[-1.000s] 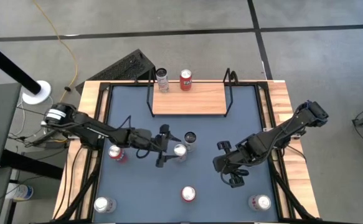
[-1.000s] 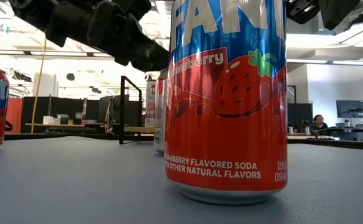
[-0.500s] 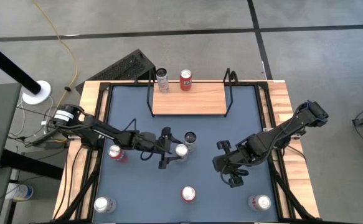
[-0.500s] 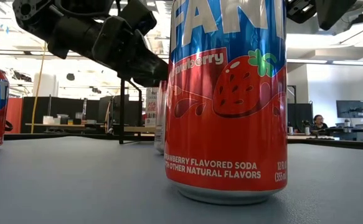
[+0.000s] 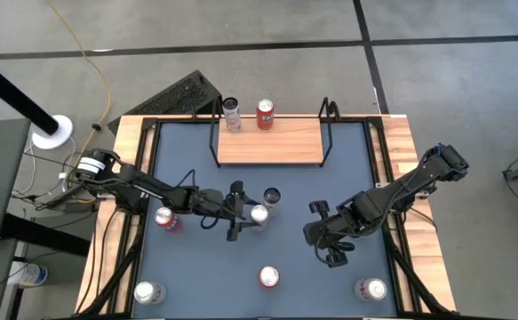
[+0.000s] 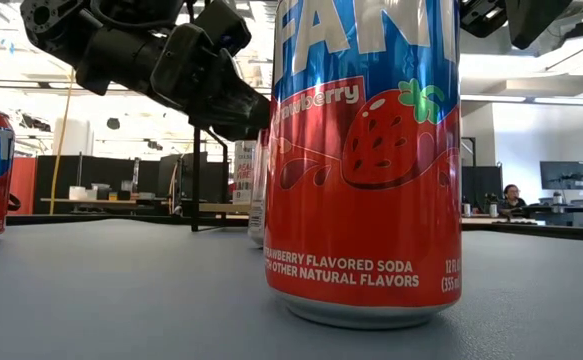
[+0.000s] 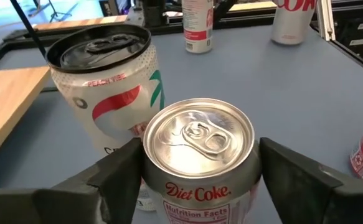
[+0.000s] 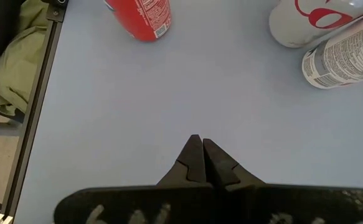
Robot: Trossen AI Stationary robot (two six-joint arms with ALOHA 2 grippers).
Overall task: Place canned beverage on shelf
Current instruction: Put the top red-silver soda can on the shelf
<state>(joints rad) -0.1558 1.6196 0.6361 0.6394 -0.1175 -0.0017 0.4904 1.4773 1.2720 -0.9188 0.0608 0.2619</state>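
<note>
A silver Diet Coke can point(image 5: 258, 214) point(image 7: 200, 143) stands upright mid-table, and my left gripper point(image 5: 251, 214) point(image 7: 200, 180) is closing on it, reaching in from the table's left. Right beside it, toward the far edge, stands a white can with a dark top point(image 5: 270, 196) point(image 7: 103, 93). The shelf point(image 5: 269, 147), a light-wood board on a black wire frame, stands at the far edge with a silver can point(image 5: 232, 114) and a red can point(image 5: 265, 114) on its back edge. My right gripper point(image 5: 334, 256) point(image 8: 201, 152) hangs shut above bare table at the right. My left gripper has the Diet Coke can between its two fingers, one on each side of the can's wall just below the top rim point(image 7: 145, 177). The fingers point(image 7: 293, 177) come nearly level from the table's left, tipped slightly down. The can stands upright on the table.
More cans stand about: a red one point(image 5: 166, 219) under my left arm, a strawberry Fanta can point(image 5: 268, 276) point(image 6: 366, 160) near the front edge, and one in each front corner point(image 5: 149, 291) point(image 5: 371, 289). A raised black rim point(image 5: 396, 178) frames the grey table top.
My left gripper has sunk down around the Diet Coke can and rolled a little. Its fingers have then drawn in toward the can's sides. The can has stayed where it was, upright.
</note>
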